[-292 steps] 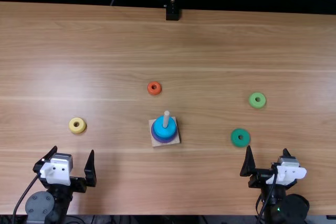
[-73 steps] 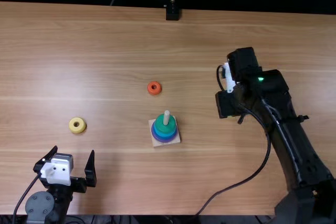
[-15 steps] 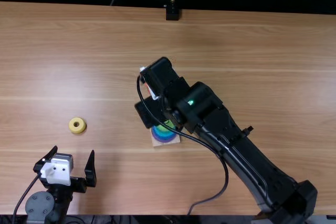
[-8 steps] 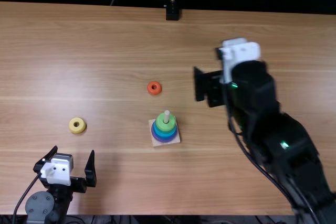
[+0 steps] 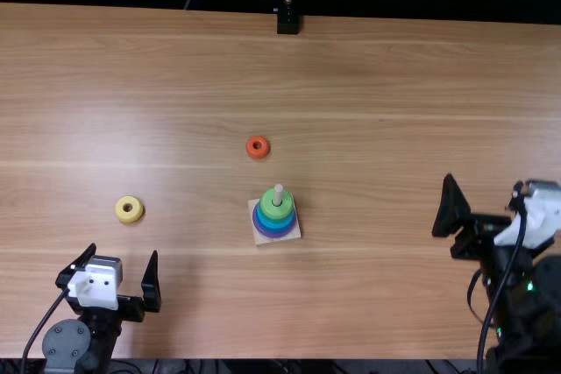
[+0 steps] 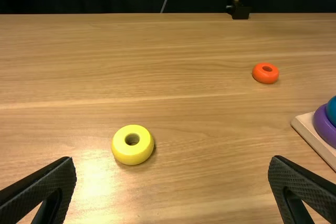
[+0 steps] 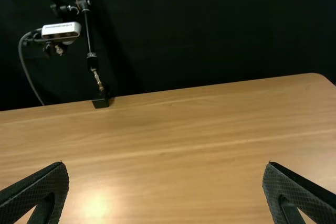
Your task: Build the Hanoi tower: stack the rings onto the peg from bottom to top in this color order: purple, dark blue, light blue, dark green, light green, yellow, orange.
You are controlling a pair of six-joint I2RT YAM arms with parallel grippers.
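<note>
Left gripper (image 5: 124, 251), near left: two black fingers (image 6: 50, 182) spread wide, grasping nothing. Inner faces finely ribbed, tips tapered. Right gripper (image 5: 484, 183), near right: also parted wide, empty, same ribbed black faces. Table (image 5: 175, 76) light brown, long straight grain, a soft shine on it. Yellow ring (image 5: 129, 219), fat and rounded, smooth, lies flat just beyond the left fingertips, lined up with the gap, untouched. Base (image 5: 294, 235) is pale, square-cut, set a little askew around mid-table; from it the peg (image 5: 278, 191) stands, round-tipped, with a light green ring (image 5: 269, 211) uppermost, blue below, purple lowest (image 5: 274, 235). Orange ring (image 5: 263, 153), small and glossy, lies beyond the peg, slightly left. Both well apart from either gripper.
</note>
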